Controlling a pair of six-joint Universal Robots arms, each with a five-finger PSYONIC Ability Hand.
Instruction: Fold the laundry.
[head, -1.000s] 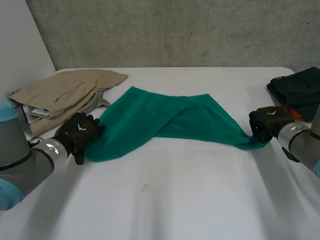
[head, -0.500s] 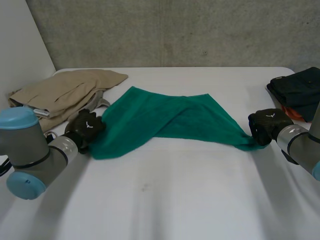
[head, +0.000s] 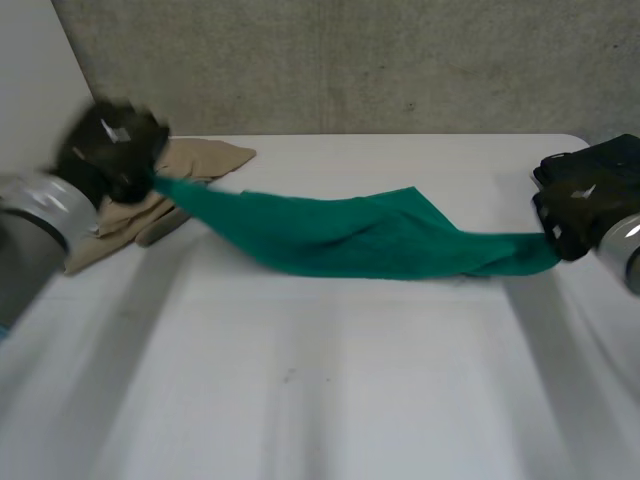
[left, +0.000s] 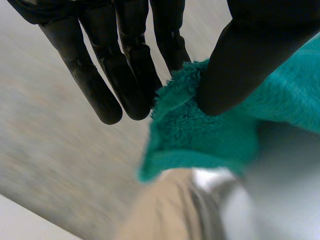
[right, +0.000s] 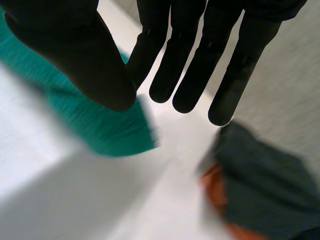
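Note:
A green towel (head: 360, 235) is held up at both ends by my two hands, its middle still on the white table (head: 320, 390). My left hand (head: 110, 145) is raised at the far left, over the beige clothes. In the left wrist view its thumb (left: 240, 60) pinches a corner of the towel (left: 210, 135) against the straight fingers. My right hand (head: 580, 205) holds the opposite end at the right. In the right wrist view its thumb (right: 75, 50) and fingers pinch that end of the towel (right: 110, 130).
Beige trousers (head: 195, 165) lie folded at the back left, also under my left hand (left: 160, 215). A stack of dark clothes (right: 270, 175) with something orange beneath sits at the right edge, close to my right hand.
The left hand closed on the towel's left corner. Both hands rose and moved apart, lifting the towel's ends while its middle still lies on the table.

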